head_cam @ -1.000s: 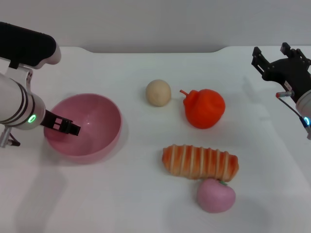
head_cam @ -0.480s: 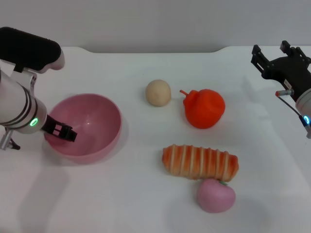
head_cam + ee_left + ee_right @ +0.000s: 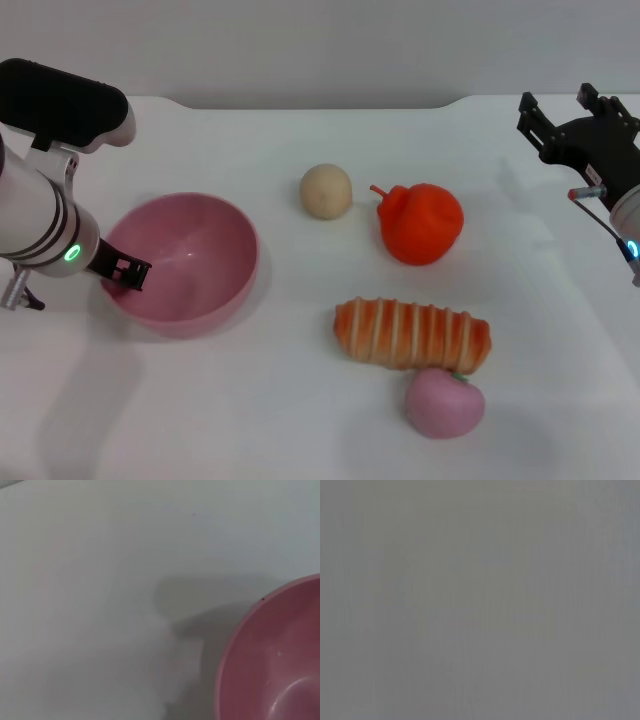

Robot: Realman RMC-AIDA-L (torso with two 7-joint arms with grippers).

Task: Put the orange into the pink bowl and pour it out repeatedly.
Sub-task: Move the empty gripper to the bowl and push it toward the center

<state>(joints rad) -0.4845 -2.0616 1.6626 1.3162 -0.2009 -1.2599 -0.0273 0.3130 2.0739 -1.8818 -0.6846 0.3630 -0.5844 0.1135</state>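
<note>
Orange [image 3: 421,222] sits on the worktop [image 3: 300,400] mid-frame, not in the pink bowl [image 3: 185,262] at left. Left claw [image 3: 125,272], closing on the rim, just nudged the bowl rightward. Right claw [image 3: 580,130] parked upper right, fingers apart.

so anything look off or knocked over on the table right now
Nothing stands out. The pink bowl sits upright and empty with the left hand at its near-left rim. The orange lies on the table apart from the bowl. The right hand is raised at the far right.
</note>
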